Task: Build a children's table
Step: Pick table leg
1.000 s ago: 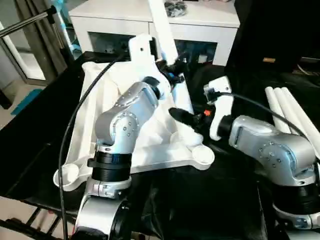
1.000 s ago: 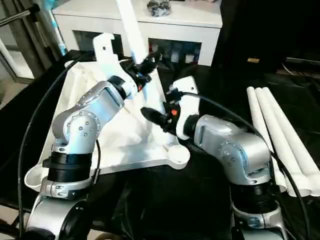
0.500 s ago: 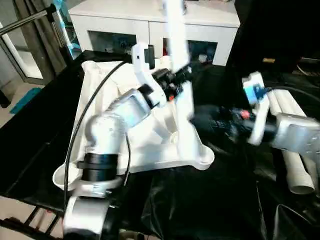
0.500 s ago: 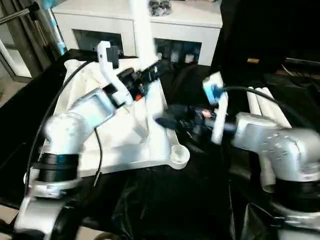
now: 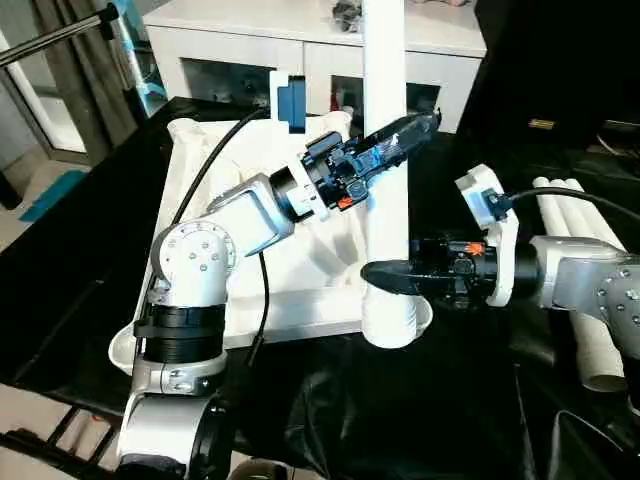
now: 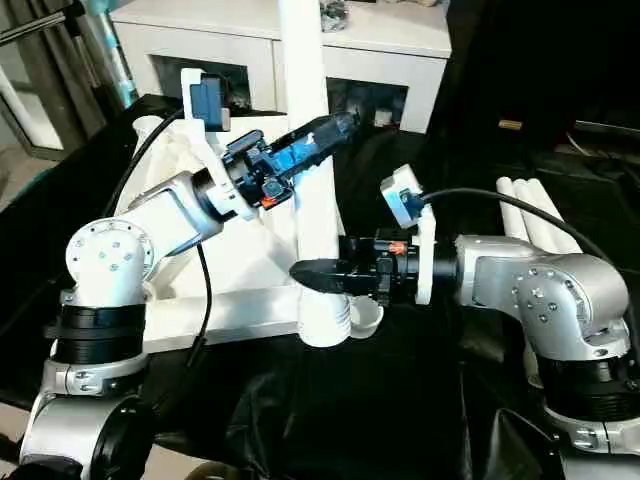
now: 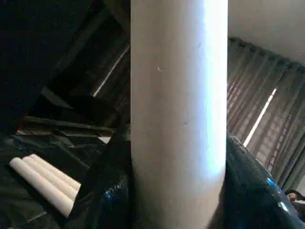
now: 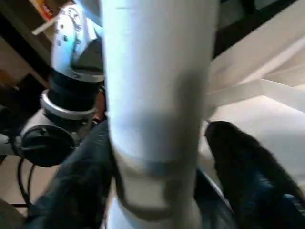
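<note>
A black-covered surface [image 5: 60, 290] carries a white plastic tabletop [image 5: 200, 190] lying upside down, its ribbed underside facing up and a rounded corner socket [image 5: 125, 350] at its near left corner. The robot's left arm reaches from the lower left across the tabletop, and its left tool [image 5: 405, 128] is clamped around a long white leg [image 5: 385, 150] at about mid-height; in the left wrist view the black fingers [image 7: 102, 191] press against both sides of the white tube. The leg stands upright, its lower end in the air above and beside the tabletop's near right corner socket [image 5: 420, 318], not in it. From the right, the right arm reaches in low, and its right tool [image 5: 385, 275] is closed on the same leg just above its lower end; in the right wrist view, dark fingers [image 8: 243, 162] sit on either side of the tube, against a stepped band near its end. Further right, three spare white legs [image 5: 585, 300] lie side by side on the black covering, well apart from the tabletop. Behind the work, at the far edge, stands a white cabinet [image 5: 250, 45] with glass doors, with a small dark object on its top that is too small to identify.
</note>
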